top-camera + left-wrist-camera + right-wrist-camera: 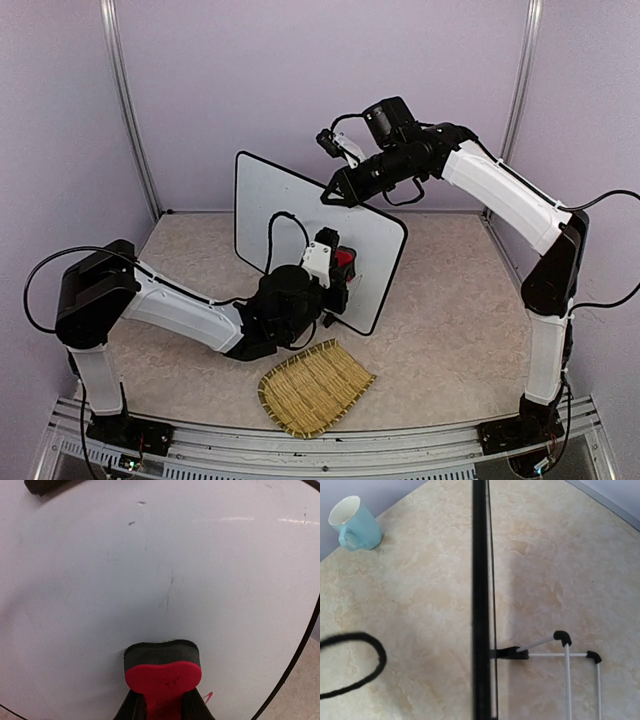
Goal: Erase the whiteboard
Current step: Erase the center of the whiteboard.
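The whiteboard [285,210] stands upright on the table, turned at an angle. In the left wrist view its face [150,570] fills the frame and bears faint grey strokes [169,590] and a small red mark [207,696]. My left gripper [340,272] is shut on a red-and-black eraser [343,258], whose black pad [161,655] presses against the board's lower part. My right gripper [335,190] sits on the board's top edge and appears shut on it. The right wrist view looks down along the black rim [480,580]; its fingers do not show there.
A woven straw mat [313,385] lies in front of the board near the table's front. A teal mug [355,524] stands on one side of the board. A white wire stand with black tips [567,652] is on the other side. A black cable [350,665] loops in view.
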`<state>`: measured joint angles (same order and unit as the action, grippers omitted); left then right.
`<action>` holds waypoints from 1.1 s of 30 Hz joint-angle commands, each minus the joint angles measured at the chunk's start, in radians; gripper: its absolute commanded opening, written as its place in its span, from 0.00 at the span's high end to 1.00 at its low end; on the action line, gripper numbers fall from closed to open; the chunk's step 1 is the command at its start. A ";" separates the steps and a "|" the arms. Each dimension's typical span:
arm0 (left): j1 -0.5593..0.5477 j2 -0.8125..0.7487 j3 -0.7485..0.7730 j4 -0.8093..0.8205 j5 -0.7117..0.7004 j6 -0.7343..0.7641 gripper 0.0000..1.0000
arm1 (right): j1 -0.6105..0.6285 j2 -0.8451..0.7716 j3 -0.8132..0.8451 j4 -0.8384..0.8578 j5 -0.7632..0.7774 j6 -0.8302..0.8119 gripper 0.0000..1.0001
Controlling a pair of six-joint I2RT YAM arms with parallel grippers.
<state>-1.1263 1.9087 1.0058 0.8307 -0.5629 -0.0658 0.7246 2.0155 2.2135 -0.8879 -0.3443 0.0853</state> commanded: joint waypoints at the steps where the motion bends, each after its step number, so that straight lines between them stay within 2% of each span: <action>1: 0.009 -0.069 0.019 0.119 -0.026 0.032 0.79 | 0.064 0.085 -0.068 -0.097 -0.142 0.056 1.00; 8: 0.008 -0.039 0.056 0.033 -0.055 0.038 0.79 | 0.063 0.087 -0.060 -0.099 -0.142 0.057 1.00; 27: -0.004 0.134 -0.015 -0.109 -0.096 -0.152 0.80 | 0.062 0.088 -0.064 -0.098 -0.140 0.056 1.00; 33: 0.001 0.112 0.007 -0.106 -0.118 -0.137 0.80 | 0.062 0.093 -0.064 -0.097 -0.144 0.057 1.00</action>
<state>-1.1507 2.0037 0.9874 0.7956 -0.6716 -0.2035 0.7242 2.0155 2.2139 -0.8879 -0.3462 0.0795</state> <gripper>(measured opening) 0.197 0.046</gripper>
